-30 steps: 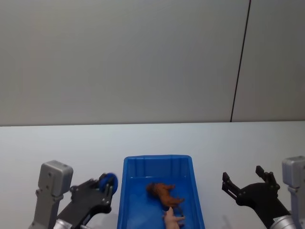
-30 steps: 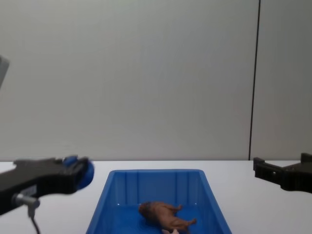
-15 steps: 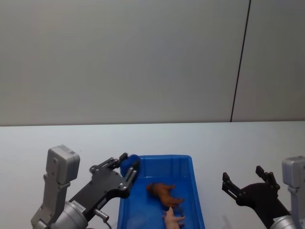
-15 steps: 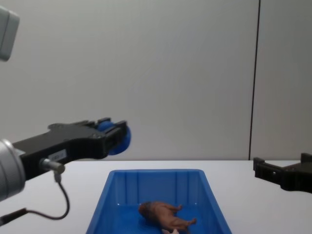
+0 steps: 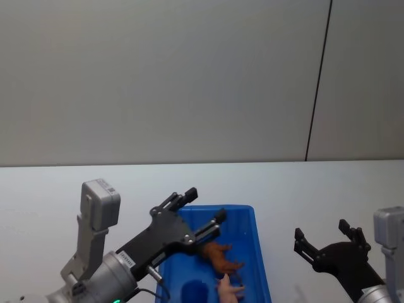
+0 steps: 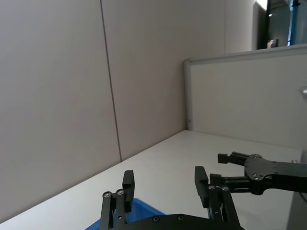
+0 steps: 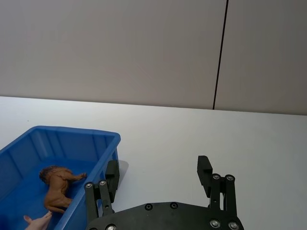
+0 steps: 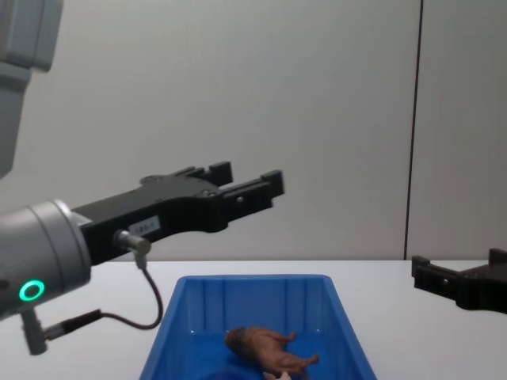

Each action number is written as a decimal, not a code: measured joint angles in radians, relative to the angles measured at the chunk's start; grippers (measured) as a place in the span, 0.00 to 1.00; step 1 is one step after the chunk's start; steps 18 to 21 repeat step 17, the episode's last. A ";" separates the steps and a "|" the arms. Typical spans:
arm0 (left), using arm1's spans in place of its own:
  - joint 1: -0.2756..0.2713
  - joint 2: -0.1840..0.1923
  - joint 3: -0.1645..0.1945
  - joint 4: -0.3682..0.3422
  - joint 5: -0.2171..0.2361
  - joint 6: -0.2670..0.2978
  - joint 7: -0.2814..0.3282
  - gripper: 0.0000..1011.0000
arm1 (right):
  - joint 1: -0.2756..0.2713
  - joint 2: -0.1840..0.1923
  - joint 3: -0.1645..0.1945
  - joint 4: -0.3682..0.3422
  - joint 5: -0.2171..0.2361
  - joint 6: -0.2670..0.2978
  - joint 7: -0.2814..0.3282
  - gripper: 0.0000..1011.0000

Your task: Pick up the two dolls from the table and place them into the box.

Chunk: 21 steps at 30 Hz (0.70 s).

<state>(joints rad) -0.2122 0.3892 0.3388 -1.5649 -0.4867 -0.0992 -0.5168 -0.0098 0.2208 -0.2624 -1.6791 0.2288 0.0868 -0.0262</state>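
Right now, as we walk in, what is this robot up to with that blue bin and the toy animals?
Both dolls lie inside the box: the reddish-brown doll near the middle, the pink doll at its near end. The left tool hangs open above the box, holding nothing. A small blue object lies on the box floor below it. The right tool hovers open over the table, to the right of the box.

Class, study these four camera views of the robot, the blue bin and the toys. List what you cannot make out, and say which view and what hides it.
- Pink doll: cut off by the head view's bottom edge; the chest view shows a sliver.
- Blue object in the box: cut off by the same edge, so what it is cannot be told.
- Brown doll: its head end is covered by the open left gripper in the head view.
- Right gripper: cut off at the chest view's right edge.
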 joint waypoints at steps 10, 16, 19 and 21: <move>-0.035 -0.023 0.007 0.034 -0.016 -0.006 -0.073 0.99 | 0.000 0.000 0.000 0.000 0.000 0.000 0.000 0.99; -0.046 -0.032 0.009 0.046 -0.021 -0.008 -0.097 0.99 | 0.000 0.000 0.000 0.000 0.000 0.000 0.000 0.99; -0.047 -0.032 0.010 0.047 -0.022 -0.008 -0.100 0.99 | 0.000 0.000 0.000 0.000 0.000 0.000 0.000 0.99; -0.047 -0.032 0.010 0.047 -0.022 -0.008 -0.100 0.99 | 0.000 0.000 0.000 0.000 0.000 0.000 0.000 0.99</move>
